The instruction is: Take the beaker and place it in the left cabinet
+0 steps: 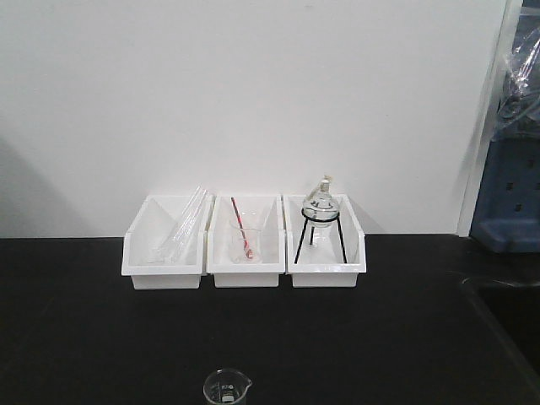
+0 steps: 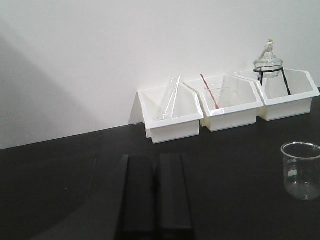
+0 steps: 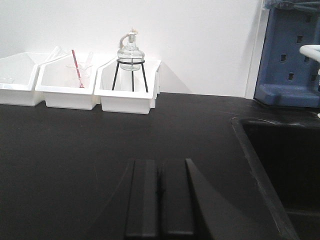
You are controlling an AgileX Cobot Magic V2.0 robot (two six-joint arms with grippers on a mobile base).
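In the front view the beaker (image 1: 227,388) stands upright on the black bench (image 1: 84,337) at the very bottom edge of the picture, well apart from the three white bins (image 1: 164,274) lined up against the wall. Neither arm shows here. The task looks not yet begun, since nothing grips the beaker and it is not in the left cabinet, the leftmost white bin. The bins hold glass tubes (image 1: 181,226), a second beaker with a red rod (image 1: 245,236) and a glass lamp (image 1: 321,198) on a black wire stand. The left wrist view adds what the front view lacks: the left gripper (image 2: 155,162), its two dark fingers pressed together with nothing between them, and the beaker off to its right near the frame edge, clearly apart from it. The right wrist view shows the right gripper (image 3: 160,167) likewise closed and empty, plus a sink (image 3: 280,165) and a blue rack (image 3: 290,65) on the right, but no beaker at all. The left cabinet appears in every view, but the beaker is not in it, so by my judgement the grasp, the carry and the placing are all left to do.
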